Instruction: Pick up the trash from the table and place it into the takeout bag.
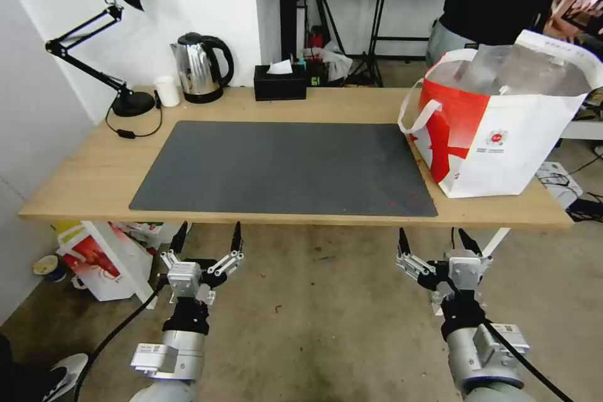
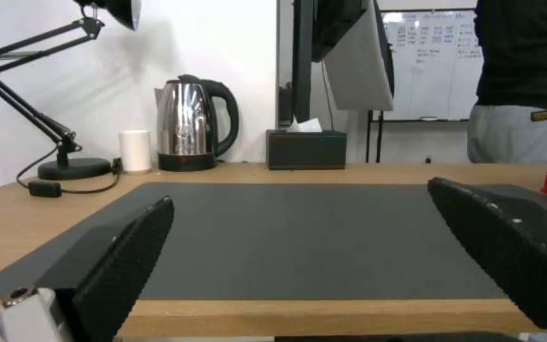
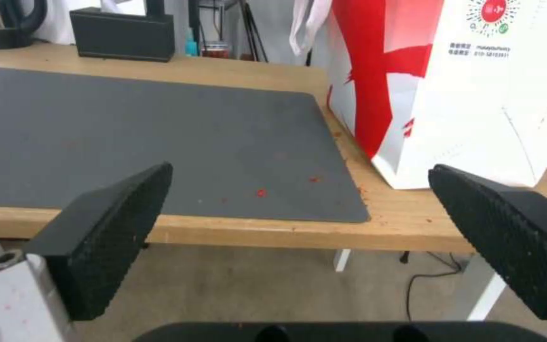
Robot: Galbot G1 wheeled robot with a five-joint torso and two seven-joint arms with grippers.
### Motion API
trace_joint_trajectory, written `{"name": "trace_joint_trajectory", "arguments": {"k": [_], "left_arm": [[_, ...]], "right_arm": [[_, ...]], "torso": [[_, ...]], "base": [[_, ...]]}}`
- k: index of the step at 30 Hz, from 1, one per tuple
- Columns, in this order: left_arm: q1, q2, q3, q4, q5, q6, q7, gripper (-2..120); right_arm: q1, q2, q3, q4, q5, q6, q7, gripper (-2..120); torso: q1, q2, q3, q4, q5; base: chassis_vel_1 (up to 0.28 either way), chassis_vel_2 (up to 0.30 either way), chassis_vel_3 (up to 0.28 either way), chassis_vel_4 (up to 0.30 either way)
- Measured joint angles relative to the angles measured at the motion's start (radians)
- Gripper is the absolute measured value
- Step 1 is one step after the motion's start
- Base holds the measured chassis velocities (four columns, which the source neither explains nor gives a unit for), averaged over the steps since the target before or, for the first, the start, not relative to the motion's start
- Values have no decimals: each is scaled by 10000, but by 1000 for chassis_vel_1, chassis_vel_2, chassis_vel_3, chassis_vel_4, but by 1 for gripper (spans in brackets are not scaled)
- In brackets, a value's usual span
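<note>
The table (image 1: 94,163) is light wood with a dark grey mat (image 1: 282,169) on it. No trash shows on it; the trash is out of view. The red-and-white takeout bag (image 1: 502,138) stands upright at the table's right end, mouth open, with silver lining and white strap handles. My left gripper (image 1: 209,229) hangs open below the table's front edge, in front of the mat's left half, nothing between its fingers (image 2: 128,256). My right gripper (image 1: 433,235) is open too, below the front edge near the mat's right corner, just left of the bag (image 3: 476,95).
A steel kettle (image 1: 200,68), a small white cup (image 1: 167,90), a black desk lamp (image 1: 122,100) and a black tissue box (image 1: 280,83) line the far edge. Red crumbs (image 3: 261,192) dot the mat's near right corner. A white-and-red paper bag sits on the floor under the table's left end.
</note>
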Motion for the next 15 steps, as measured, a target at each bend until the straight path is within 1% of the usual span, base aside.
{"name": "trace_joint_trajectory", "arguments": {"k": [15], "left_arm": [[-1, 0, 1, -10, -9, 11, 0, 100]], "right_arm": [[0, 0, 0, 0, 0, 0, 0, 100]], "torso": [[0, 0, 0, 0, 0]], "base": [[0, 0, 0, 0]]}}
